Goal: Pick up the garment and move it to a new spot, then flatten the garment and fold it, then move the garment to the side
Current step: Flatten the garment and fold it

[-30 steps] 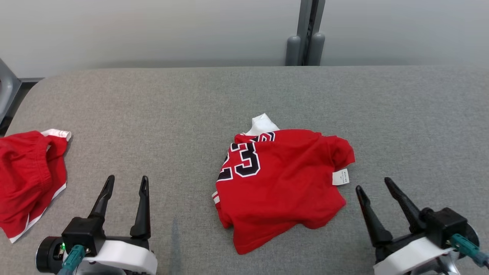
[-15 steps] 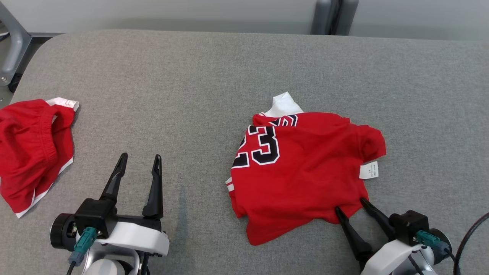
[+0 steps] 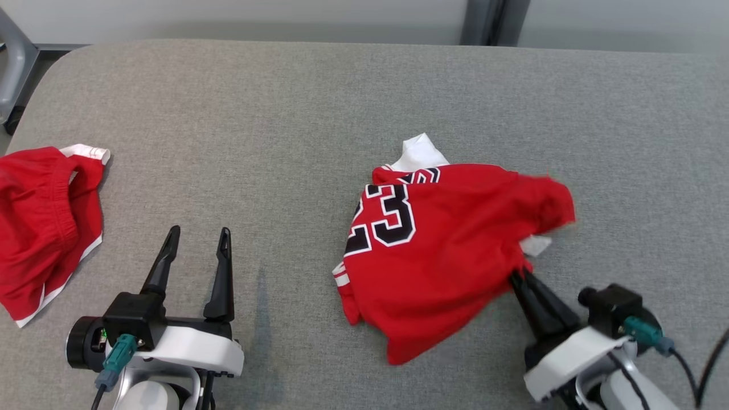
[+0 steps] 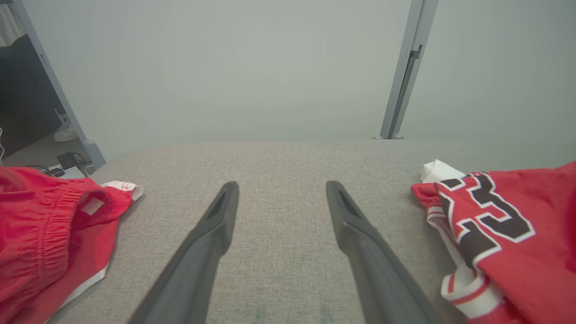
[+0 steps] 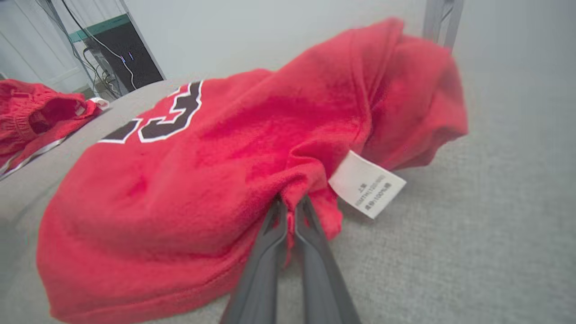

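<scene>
- Fabric is what we are gripping: our right gripper (image 3: 521,279) is pinching the red jersey (image 3: 433,250). Its two dark fingers are closed almost together on a bunched bit of edge at about four o'clock on the garment, just beside the white care label (image 5: 366,183).
- We are taking an edge rather than the middle. We judge that a pinch there lets the rest hang free on the lift, which suits carrying it to a new spot.
- The jersey is lying crumpled on the grey table (image 3: 285,102), a little toward three o'clock from the centre and number side up. The cloth around the pinch is drawing into a ridge toward our fingers.
- Our right arm is reaching in low from five o'clock. The fingers are angling toward eleven o'clock and lying nearly flat to the tabletop, so the tips are meeting the cloth at table level.
- Our left gripper (image 3: 197,232) is sitting at seven o'clock with its fingers spread wide, holding nothing. It is pointing toward twelve, well apart from the jersey, and we are reading that as readiness for the flattening.
- A pair of red shorts (image 3: 40,216) is lying at nine o'clock, apart from the work.
</scene>
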